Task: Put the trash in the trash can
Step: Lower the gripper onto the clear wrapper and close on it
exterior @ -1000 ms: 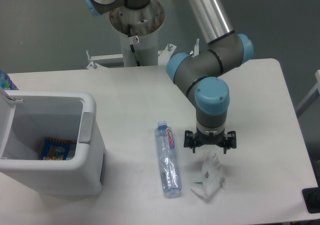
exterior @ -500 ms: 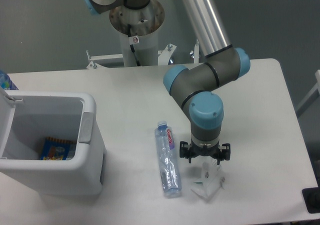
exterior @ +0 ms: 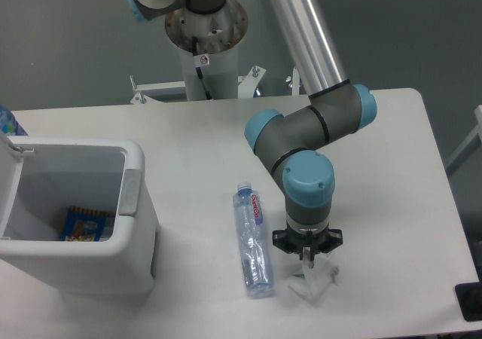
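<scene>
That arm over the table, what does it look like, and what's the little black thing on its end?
The arm is built from thick dark grey tubes with rounded light blue caps at the joints, plus a long shiny silver tube running up out of view. It stands on a white pedestal behind the table. The black piece is its pincer, small, spiky-looking and mounted under a blue-capped wrist.

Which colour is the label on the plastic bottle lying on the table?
The label on the bottle is pink with blue, seen in the fixed camera view.
</scene>
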